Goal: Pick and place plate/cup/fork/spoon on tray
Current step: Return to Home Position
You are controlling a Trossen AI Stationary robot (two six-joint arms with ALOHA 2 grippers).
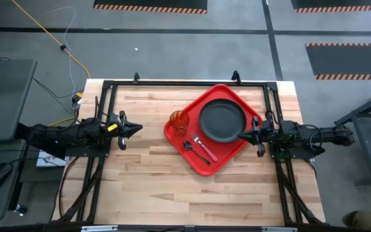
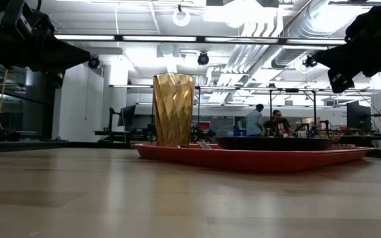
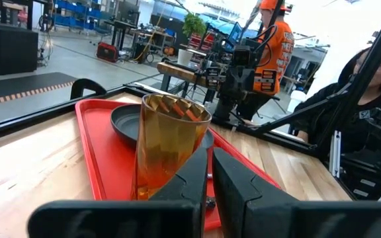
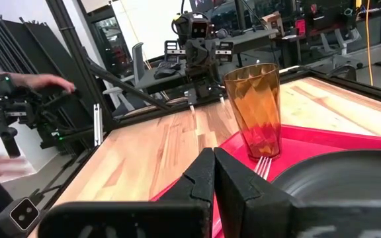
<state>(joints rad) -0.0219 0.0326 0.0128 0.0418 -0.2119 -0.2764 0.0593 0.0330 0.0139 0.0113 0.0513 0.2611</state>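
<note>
High view, tray: the red tray (image 1: pixel 195 161) sits turned like a diamond on the wooden table (image 1: pixel 147 187), right of centre, and holds all 4 items.
High view, contents: the dark round plate (image 1: pixel 222 121) fills the far-right part; the amber cup (image 1: pixel 179 120) stands upright at the left corner; the fork (image 1: pixel 205 148) and the spoon (image 1: pixel 196 152) lie side by side in front of the plate, long axes diagonal, heads toward the cup.
High view, arms: the left gripper (image 1: pixel 136 128) rests above bare wood, well apart from the tray; the right gripper (image 1: pixel 240 135) sits at the plate's near-right rim.
Low view: cup (image 2: pixel 174 110) upright on the tray (image 2: pixel 256 158), ribbed and translucent.
Left wrist view: fingers (image 3: pixel 197 178) pressed together, holding nothing.
Right wrist view: fingers (image 4: pixel 207 182) pressed together, holding nothing; fork tines (image 4: pixel 262 166) at the cup's base.
</note>
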